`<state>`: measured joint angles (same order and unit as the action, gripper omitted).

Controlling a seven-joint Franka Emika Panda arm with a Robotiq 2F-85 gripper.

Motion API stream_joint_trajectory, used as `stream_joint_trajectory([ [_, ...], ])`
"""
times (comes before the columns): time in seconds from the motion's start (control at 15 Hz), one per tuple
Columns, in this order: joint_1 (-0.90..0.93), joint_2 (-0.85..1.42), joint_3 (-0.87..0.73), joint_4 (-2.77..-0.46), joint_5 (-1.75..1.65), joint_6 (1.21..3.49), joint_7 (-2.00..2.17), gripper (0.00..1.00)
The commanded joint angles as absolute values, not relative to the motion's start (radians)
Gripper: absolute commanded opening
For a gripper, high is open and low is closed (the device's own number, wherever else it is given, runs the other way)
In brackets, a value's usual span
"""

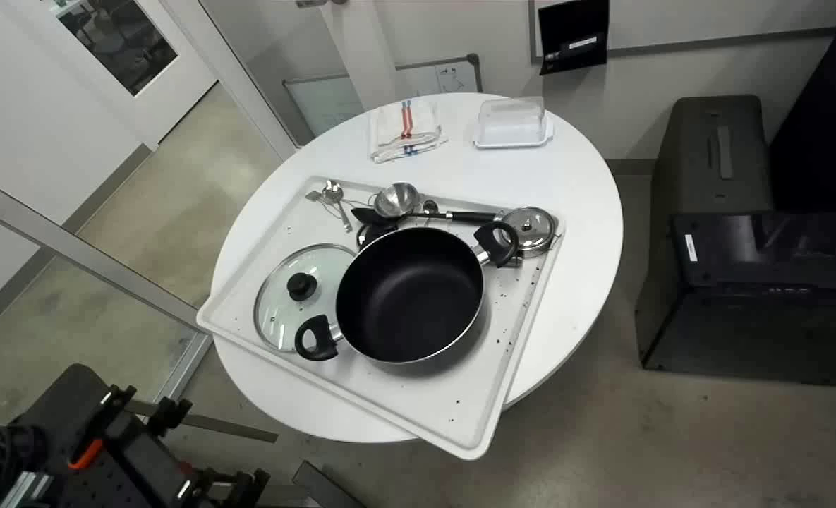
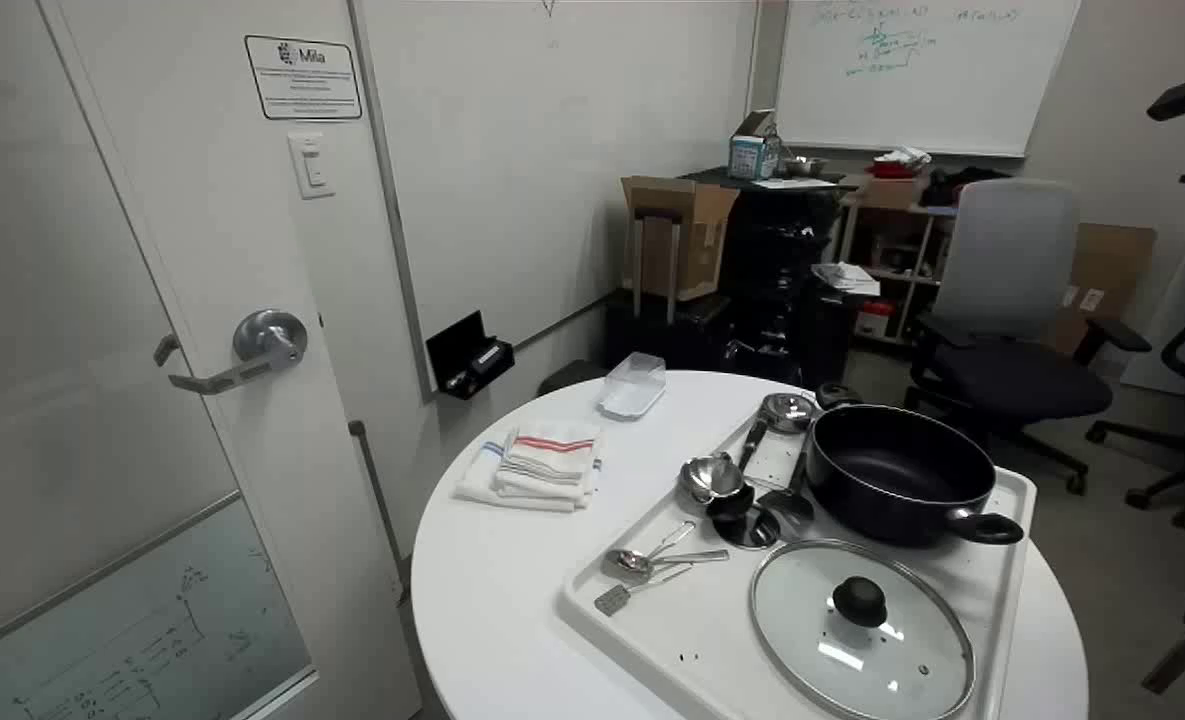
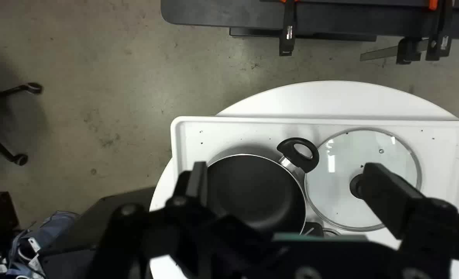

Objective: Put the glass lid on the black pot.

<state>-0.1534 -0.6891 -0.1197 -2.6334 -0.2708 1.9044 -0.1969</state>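
Observation:
The glass lid lies on the white tray with its black knob up, beside the black pot; it shows in both exterior views [image 1: 280, 300] [image 2: 817, 635] and in the wrist view [image 3: 341, 164]. The black pot stands upright and uncovered on the tray, in both exterior views [image 1: 410, 296] [image 2: 892, 460] and in the wrist view [image 3: 252, 190]. One pot handle reaches over the lid's edge. My gripper [image 3: 289, 181] is wide open and empty, well above the tray. Its right finger covers part of the lid and knob. Neither exterior view shows the gripper.
The raised-rim tray [image 1: 418, 406] sits on a round white table [image 1: 580, 212]. Small utensils [image 2: 632, 562], a metal cup [image 1: 396, 200] and a small lidded steel pot [image 1: 528, 229] lie behind the pot. Folded towels [image 1: 407, 130] and a clear plastic box [image 1: 511, 123] stand at the far side.

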Motion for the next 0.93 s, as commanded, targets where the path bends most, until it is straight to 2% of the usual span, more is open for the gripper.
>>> stream_joint_trajectory([
  [0.0,-0.142,-0.690,-0.129,-2.631,-0.276,1.901,-0.191,1.00],
  [0.87,-0.134,-0.677,-0.128,-2.626,-0.275,1.900,-0.200,1.00],
])
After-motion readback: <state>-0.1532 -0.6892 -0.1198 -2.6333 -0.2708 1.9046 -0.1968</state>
